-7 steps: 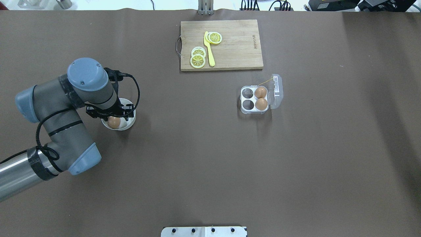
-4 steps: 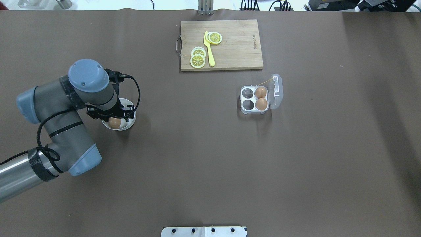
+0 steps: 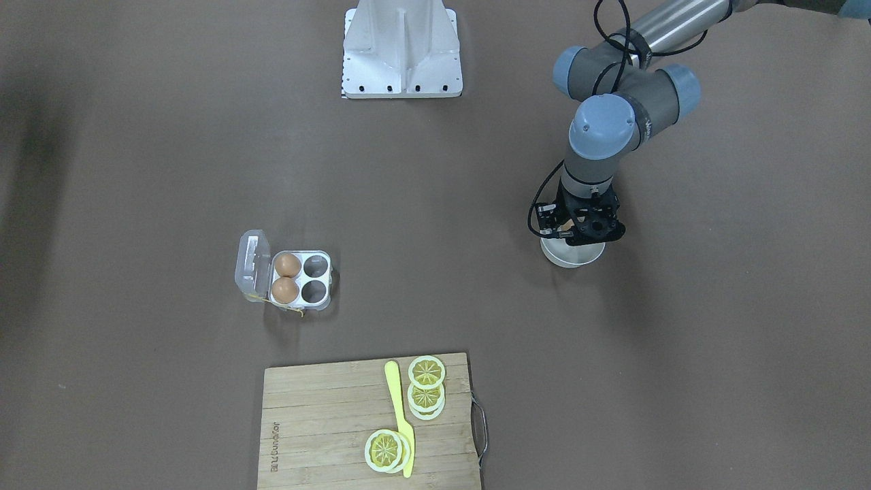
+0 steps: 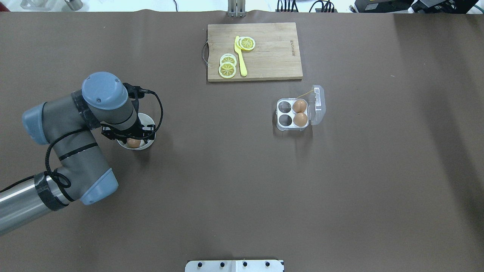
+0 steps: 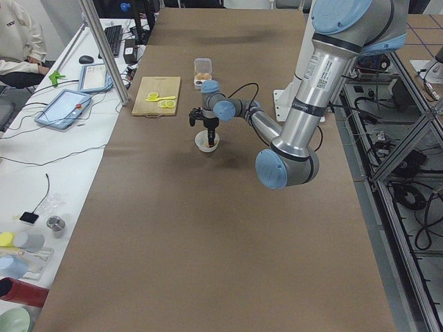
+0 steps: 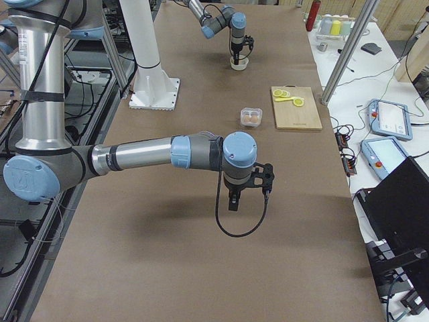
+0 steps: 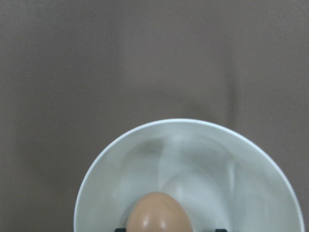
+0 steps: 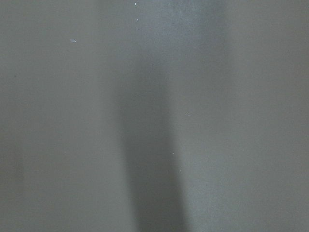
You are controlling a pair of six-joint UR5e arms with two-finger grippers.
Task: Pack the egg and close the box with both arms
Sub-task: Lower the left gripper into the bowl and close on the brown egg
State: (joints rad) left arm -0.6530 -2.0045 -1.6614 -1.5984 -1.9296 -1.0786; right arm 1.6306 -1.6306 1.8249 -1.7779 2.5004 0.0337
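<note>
One brown table (image 4: 242,189) | bowl (image 7: 207,164) holds egg (image 7: 159,215) | left fingers (image 5: 210,133), right fingers (image 6: 232,202): grip unclear

Brown table (image 4: 242,189) carries bowl (image 3: 573,256), box (image 4: 291,113), cutting board (image 4: 272,56), white stand (image 3: 403,54)

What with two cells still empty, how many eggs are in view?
3: two eggs in the box's cells beside its open lid, one egg in the white bowl. None appears hidden.
</note>
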